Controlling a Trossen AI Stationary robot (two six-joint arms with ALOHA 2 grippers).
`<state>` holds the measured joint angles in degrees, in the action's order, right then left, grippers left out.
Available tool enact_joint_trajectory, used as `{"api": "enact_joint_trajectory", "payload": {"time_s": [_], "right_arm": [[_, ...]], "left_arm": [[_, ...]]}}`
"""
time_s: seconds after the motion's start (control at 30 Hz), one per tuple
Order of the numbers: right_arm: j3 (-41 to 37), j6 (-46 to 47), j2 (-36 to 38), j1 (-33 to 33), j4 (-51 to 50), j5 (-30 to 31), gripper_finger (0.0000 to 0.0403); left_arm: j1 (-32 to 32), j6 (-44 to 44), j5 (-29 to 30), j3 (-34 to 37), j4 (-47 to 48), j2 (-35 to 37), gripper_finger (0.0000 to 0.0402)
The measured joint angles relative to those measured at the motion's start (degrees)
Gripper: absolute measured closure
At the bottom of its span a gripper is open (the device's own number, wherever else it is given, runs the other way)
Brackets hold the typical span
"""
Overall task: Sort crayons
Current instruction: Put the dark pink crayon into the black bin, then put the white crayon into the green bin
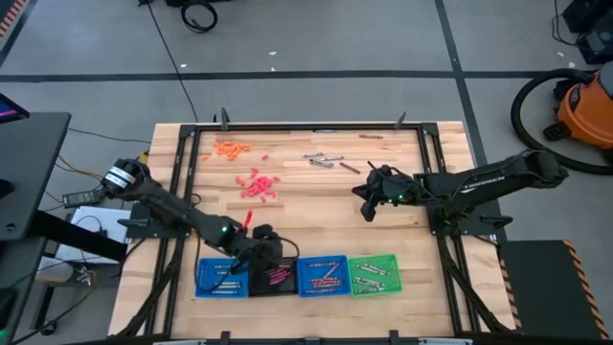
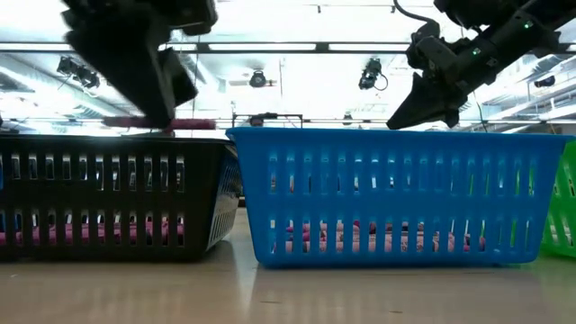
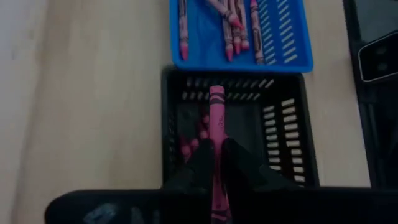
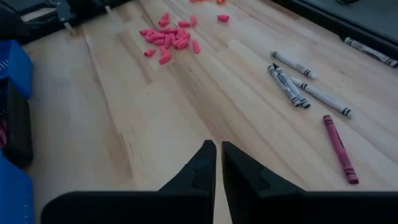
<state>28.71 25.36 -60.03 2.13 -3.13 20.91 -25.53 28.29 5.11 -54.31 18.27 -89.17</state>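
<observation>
Jaws of the left gripper (image 3: pixel 216 163) are pinched on a magenta crayon (image 3: pixel 216 118), which sticks out forward between the two dark fingers (image 3: pixel 200 158) and lies level above the black tray (image 3: pixel 297 155). In the low view the same crayon shows as a pink bar just over the black tray's rim, under the left gripper (image 2: pixel 144 81). More pink crayons lie on the floor of that black tray. Beyond it, touching or nearly touching its far wall, sits a blue tray (image 3: pixel 286 43) with several reddish crayons (image 3: pixel 230 25) lying lengthwise in it.

Jaws of the right gripper (image 4: pixel 218 163) stand almost together, only a thin slit between the fingers, and nothing is between them. That gripper hangs above bare wood of the bench (image 4: pixel 124 124), well apart from the trays. Ahead of it lie a maroon crayon (image 4: pixel 339 149) and a small cluster of grey crayons (image 4: pixel 298 84), and farther off a heap of short pink-red pieces (image 4: pixel 169 38).

From above, the left gripper (image 1: pixel 257 251) is over the near row of four trays: blue, black, a second blue tray (image 1: pixel 322 276) and a green tray (image 1: pixel 374 273). The right gripper (image 1: pixel 369 206) is near the bench's middle right. An orange heap (image 1: pixel 230 148) lies near the far left corner.
</observation>
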Motion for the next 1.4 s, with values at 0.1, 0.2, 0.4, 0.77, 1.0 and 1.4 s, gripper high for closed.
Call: {"api": "enact_joint_trajectory", "payload": {"time_s": [0.1,0.2,0.4,0.77,1.0,1.4], "right_arm": [[0.0,0.0,-0.3,0.0,0.6,0.0,0.0369],[0.0,0.0,-0.5,0.0,0.9,0.0,0.0369],[0.0,0.0,-0.8,0.0,0.9,0.0,0.0369],[0.0,-8.5,-2.4,-0.5,1.5,4.3,0.0369],[0.0,-13.0,-9.5,-4.9,6.0,6.6,0.0369],[0.0,-17.1,-21.6,-19.1,16.5,-3.7,0.0364]], "left_arm": [[-1.2,2.7,0.2,2.7,-3.6,0.0,0.0381],[-1.5,4.8,0.2,5.6,-7.5,0.0,0.0381],[-1.5,6.2,0.2,8.3,-10.7,0.0,0.0366],[-0.6,2.5,-2.1,7.7,-10.8,0.0,0.0258],[0.3,-2.2,-2.4,7.0,-10.3,0.6,0.0259],[0.7,-12.5,1.7,7.0,-8.7,7.7,0.0260]]}}
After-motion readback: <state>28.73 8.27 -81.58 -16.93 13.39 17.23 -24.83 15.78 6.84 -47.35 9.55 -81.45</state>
